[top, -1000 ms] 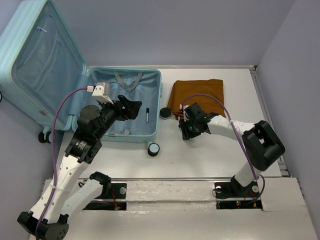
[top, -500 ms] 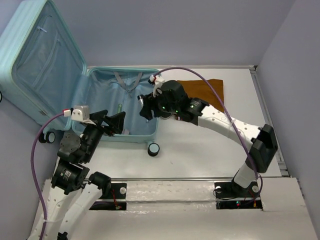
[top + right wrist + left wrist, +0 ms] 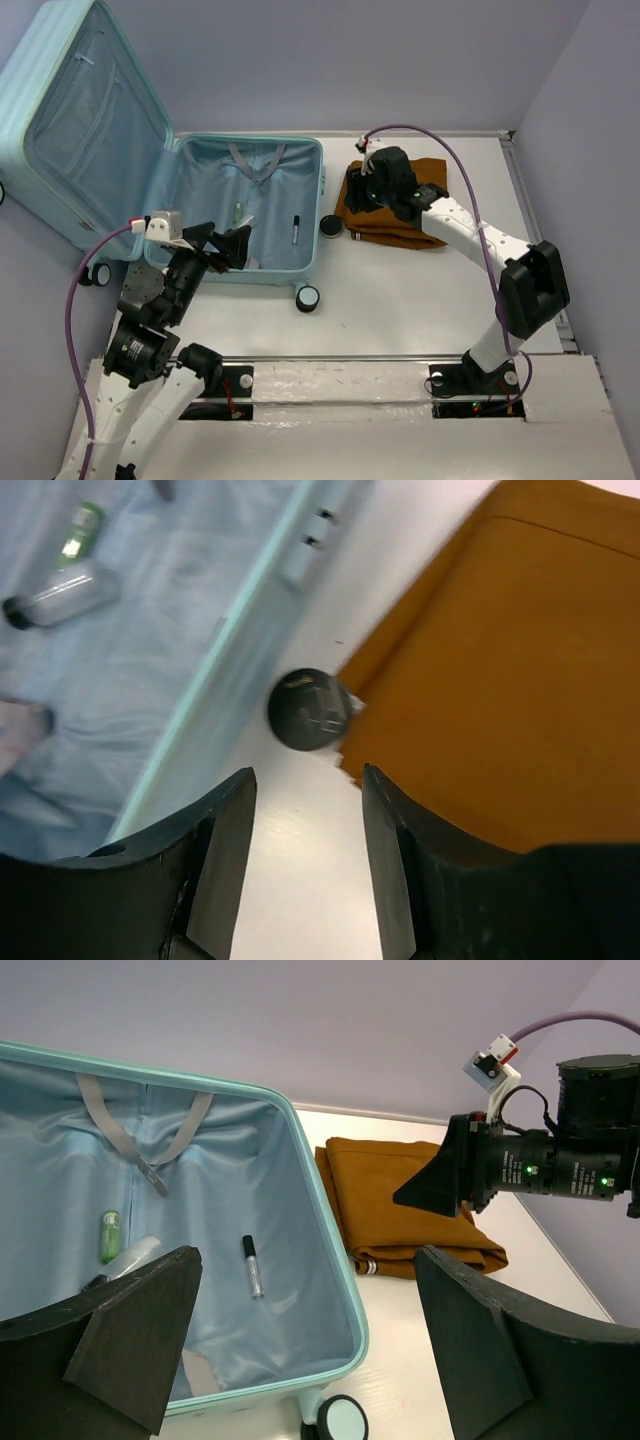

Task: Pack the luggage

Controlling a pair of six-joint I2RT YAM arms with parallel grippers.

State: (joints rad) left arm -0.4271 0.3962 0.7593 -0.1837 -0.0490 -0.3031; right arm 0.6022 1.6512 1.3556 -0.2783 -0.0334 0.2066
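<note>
On the left of the white table [image 3: 400,300], the large pale aqua hard-shell suitcase [image 3: 205,185] lies open, its lid raised at the far left. The left gripper [image 3: 224,243] hovers at the suitcase's near wall, jaws spread wide and empty. The right gripper [image 3: 307,780], fingers partly apart with nothing between them, hangs just right of the suitcase, above a small black round disc [image 3: 308,709] and a folded rust-orange cloth [image 3: 400,1215]. The disc's marking is too blurred to read.

The white counter [image 3: 400,300] carries the open pale aqua luggage [image 3: 270,200] on its left half and a folded rust-orange garment [image 3: 385,228] to the right. A small round black disc [image 3: 330,226] lies between them, just beside the garment's corner.
</note>
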